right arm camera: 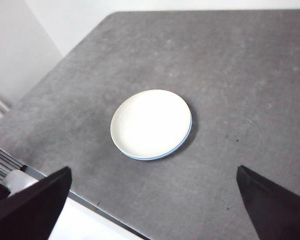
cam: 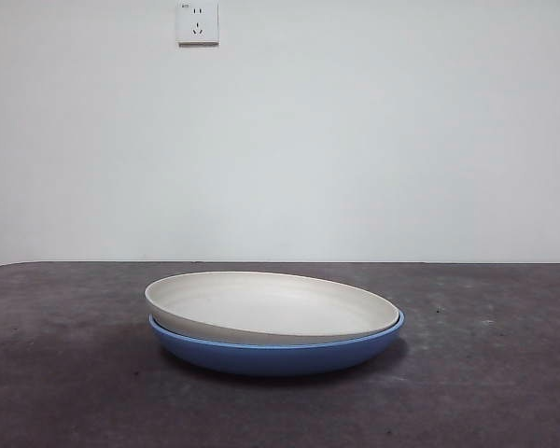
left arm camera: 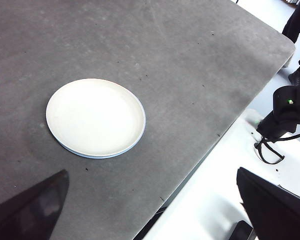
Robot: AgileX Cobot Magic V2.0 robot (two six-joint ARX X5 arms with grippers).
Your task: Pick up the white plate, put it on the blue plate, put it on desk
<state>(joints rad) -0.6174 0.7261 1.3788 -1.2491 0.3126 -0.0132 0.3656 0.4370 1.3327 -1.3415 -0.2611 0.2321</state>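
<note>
Closest to the front camera sat the blue plate [cam: 271, 355], a glossy, shallow round dish with a low sloping rim, and nested in it the white plate [cam: 266, 306], matte cream and of like size, tilted slightly so its left edge rode higher than its right. From above, only a thin blue crescent showed around the white plate's rim. Both rested on the table [cam: 65, 373], a dark grey, faintly speckled matte top with rounded corners. Behind it rose a plain white wall carrying a white socket [cam: 198, 22]. Beside the table's edge lay a white surface, and a black device [left arm camera: 289, 107] with a small green light and a looped cable stood there. Neither arm entered the front view. The left end effector [left arm camera: 155, 210] hung released, jaws spread wide, well above and apart from the stacked plates; the right end effector [right arm camera: 152, 210] was likewise released, high over the table's near edge, the stack well clear of it.
</note>
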